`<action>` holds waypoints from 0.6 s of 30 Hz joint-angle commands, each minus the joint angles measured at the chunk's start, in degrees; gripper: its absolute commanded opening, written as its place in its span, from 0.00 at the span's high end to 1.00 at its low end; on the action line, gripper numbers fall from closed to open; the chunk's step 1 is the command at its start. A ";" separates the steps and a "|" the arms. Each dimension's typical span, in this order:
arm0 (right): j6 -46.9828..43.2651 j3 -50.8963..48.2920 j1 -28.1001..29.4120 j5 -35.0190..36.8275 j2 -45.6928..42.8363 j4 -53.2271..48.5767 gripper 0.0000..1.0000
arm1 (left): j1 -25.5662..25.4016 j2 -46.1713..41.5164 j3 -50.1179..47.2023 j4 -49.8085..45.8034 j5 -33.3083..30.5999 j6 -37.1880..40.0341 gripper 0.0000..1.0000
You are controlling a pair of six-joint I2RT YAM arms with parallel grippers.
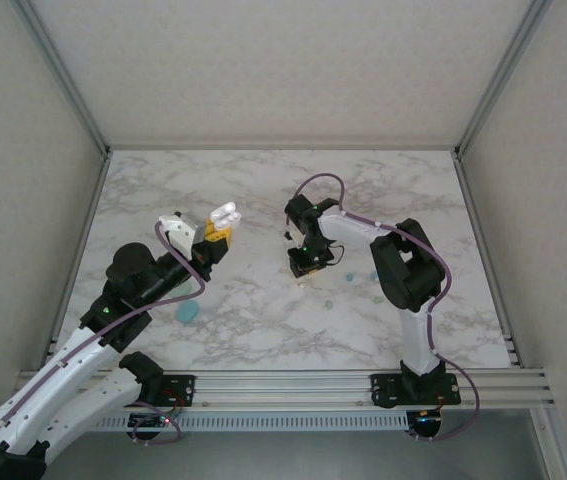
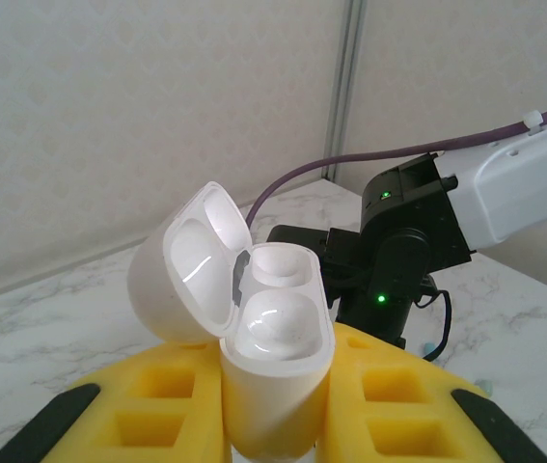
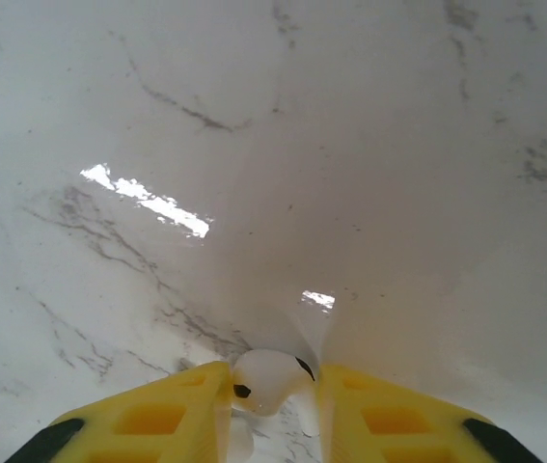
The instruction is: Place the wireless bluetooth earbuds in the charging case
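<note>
My left gripper [image 1: 217, 233] is raised above the left of the table and shut on a white charging case [image 1: 225, 213]. In the left wrist view the case [image 2: 275, 333] stands upright between the yellow fingers [image 2: 148, 400], lid [image 2: 188, 272] swung open and both sockets empty. My right gripper [image 1: 306, 268] points down at the marble in the middle. A white earbud [image 3: 268, 379] with two dark spots sits between its yellow fingers [image 3: 157, 417], which are still part open around it at the table surface. Small flat spots lie nearby: a light blue one [image 1: 348, 277] and a pale one [image 1: 329, 302].
A teal flat disc [image 1: 188, 312] lies on the marble near the left arm. More small bits [image 1: 373, 298] rest by the right arm's elbow. The right arm's black wrist [image 2: 398, 241] stands just behind the held case. Walls enclose the table on three sides.
</note>
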 commanded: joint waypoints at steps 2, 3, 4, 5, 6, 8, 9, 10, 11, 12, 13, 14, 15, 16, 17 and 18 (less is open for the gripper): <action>6.41 -1.36 -1.15 6.42 -1.62 1.82 0.71 | -0.35 -0.72 0.41 0.48 -1.16 0.09 0.80; 7.94 -2.07 -1.79 6.60 -1.93 2.25 0.71 | -0.35 -0.72 0.41 0.47 -1.25 0.09 0.79; 9.20 -2.78 -2.39 6.67 -2.40 2.83 0.71 | -0.35 -0.62 0.41 0.48 -1.33 0.09 0.79; 10.75 -3.89 -3.14 6.63 -3.09 3.67 0.71 | -0.35 -0.60 0.41 0.47 -1.34 0.09 0.79; 12.65 -5.06 -3.89 6.68 -3.87 4.56 0.71 | -0.35 -0.47 0.50 0.47 -1.21 0.05 0.79; 15.50 -7.05 -5.16 5.77 -5.15 6.35 0.71 | -0.36 -0.32 0.50 0.47 -1.16 0.09 0.79; 16.89 -8.01 -5.65 5.98 -5.91 7.15 0.70 | -0.35 -0.20 0.50 0.63 -1.16 0.17 0.79; 17.83 -8.66 -6.02 6.26 -6.44 7.61 0.70 | -0.35 -0.08 0.42 0.73 -1.16 0.12 0.80; 18.49 -9.30 -6.41 6.05 -6.97 8.18 0.69 | -0.35 0.04 0.50 0.82 -1.08 0.01 0.79; 18.79 -9.91 -6.83 5.56 -7.55 8.83 0.69 | -0.35 0.18 0.51 0.96 -0.99 -0.08 0.79; 18.49 -10.26 -7.01 5.06 -8.10 9.52 0.68 | -0.35 0.23 0.52 1.04 -0.90 -0.18 0.79; 16.74 -10.19 -7.05 4.20 -8.59 10.06 0.66 | -0.35 0.36 0.49 1.09 -0.83 -0.18 0.80; 14.91 -9.76 -7.06 4.11 -8.88 9.54 0.62 | -0.35 0.47 0.50 1.09 -0.73 -0.26 0.79; 13.38 -9.16 -7.06 4.70 -8.90 8.80 0.61 | -0.35 0.51 0.52 1.09 -0.66 -0.26 0.80; 10.50 -8.30 -7.04 4.62 -8.63 7.74 0.59 | -0.32 0.60 0.58 1.10 -0.68 -0.33 0.79; 7.84 -7.44 -6.99 4.83 -8.28 6.60 0.58 | -0.35 0.61 0.59 1.19 -0.56 -0.35 0.79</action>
